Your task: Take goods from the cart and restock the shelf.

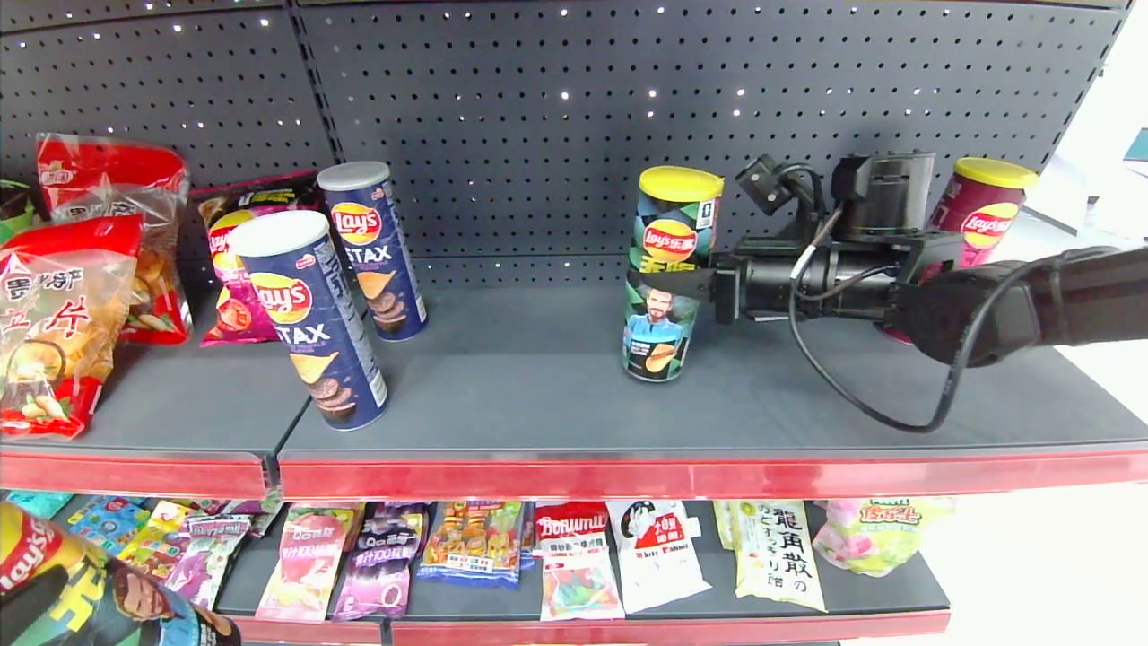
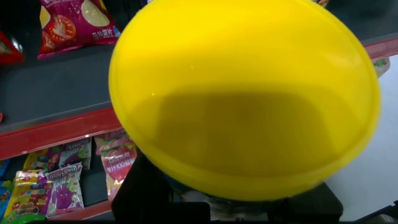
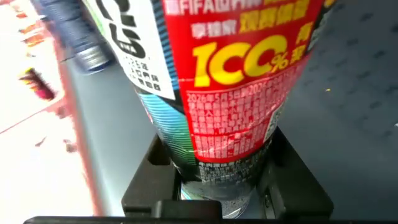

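Observation:
A chips can (image 1: 668, 278) with a yellow lid and green-black print stands upright on the dark upper shelf (image 1: 538, 386), right of centre. My right gripper (image 1: 674, 283) comes in from the right and is shut on its middle. In the right wrist view the can (image 3: 224, 93) sits tight between the jaws of that gripper (image 3: 217, 171). A second can of the same kind (image 1: 81, 592) is low at the left, below the shelf edge. Its yellow lid (image 2: 245, 93) faces the left wrist camera, and my left gripper (image 2: 224, 202) is shut on the body under it.
Two blue cans (image 1: 309, 314) (image 1: 372, 247) stand at the shelf's left, with snack bags (image 1: 63, 287) beyond them. A maroon can (image 1: 982, 215) stands at the back behind my right arm. The shelf has a red front edge (image 1: 628, 475); candy packets (image 1: 574, 556) lie on the shelf below.

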